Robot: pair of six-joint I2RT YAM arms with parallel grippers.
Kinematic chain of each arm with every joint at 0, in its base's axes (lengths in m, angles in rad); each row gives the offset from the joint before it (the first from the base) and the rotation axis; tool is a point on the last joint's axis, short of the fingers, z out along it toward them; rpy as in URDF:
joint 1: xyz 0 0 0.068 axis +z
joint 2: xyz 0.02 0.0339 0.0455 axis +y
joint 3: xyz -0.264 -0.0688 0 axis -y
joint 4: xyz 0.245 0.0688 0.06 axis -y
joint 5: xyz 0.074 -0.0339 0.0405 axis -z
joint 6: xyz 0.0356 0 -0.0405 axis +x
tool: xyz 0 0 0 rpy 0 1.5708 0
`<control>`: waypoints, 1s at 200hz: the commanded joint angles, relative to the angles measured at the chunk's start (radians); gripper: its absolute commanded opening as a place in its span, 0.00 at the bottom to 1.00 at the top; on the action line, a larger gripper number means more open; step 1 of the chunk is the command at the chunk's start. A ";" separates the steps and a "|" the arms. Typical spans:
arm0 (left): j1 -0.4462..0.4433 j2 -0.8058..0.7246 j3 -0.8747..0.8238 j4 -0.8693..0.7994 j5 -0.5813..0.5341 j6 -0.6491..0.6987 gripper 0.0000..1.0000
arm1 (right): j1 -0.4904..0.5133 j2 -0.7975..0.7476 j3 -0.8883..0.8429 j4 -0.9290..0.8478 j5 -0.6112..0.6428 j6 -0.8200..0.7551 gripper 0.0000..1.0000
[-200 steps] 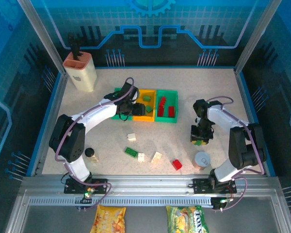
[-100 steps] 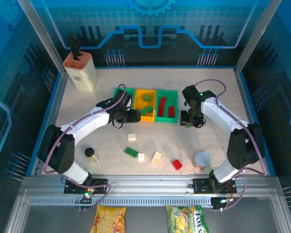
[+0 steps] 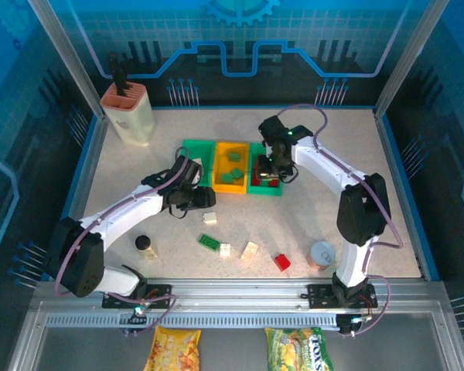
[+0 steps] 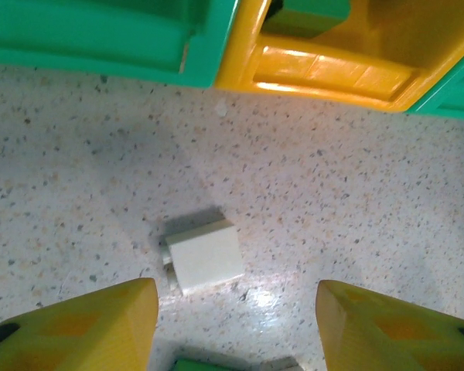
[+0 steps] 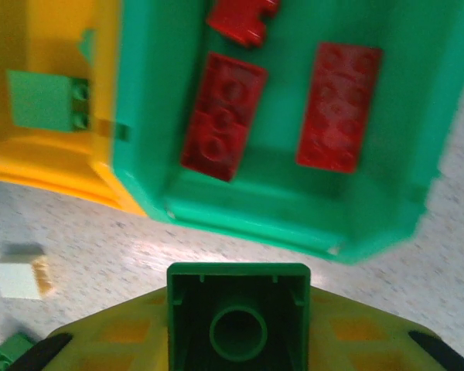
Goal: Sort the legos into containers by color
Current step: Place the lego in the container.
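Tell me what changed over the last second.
The right claw, shut on a green lego, swung from the right of the table to the right green bin. The left claw, open, drew back from the bins to above a cream lego. The loose legos and grey can stayed put.

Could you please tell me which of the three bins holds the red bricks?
The right-end green bin; the yellow-orange middle bin beside it holds green bricks instead.
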 commanded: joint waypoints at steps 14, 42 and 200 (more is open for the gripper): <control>0.003 -0.049 -0.046 -0.059 0.018 -0.041 0.57 | 0.045 0.109 0.147 0.023 -0.046 0.032 0.35; 0.003 -0.086 -0.086 -0.072 0.018 -0.065 0.57 | 0.065 0.195 0.263 0.022 -0.066 0.049 0.35; -0.008 -0.183 -0.148 -0.126 0.004 -0.134 0.57 | 0.083 0.555 0.684 0.004 -0.119 0.098 0.36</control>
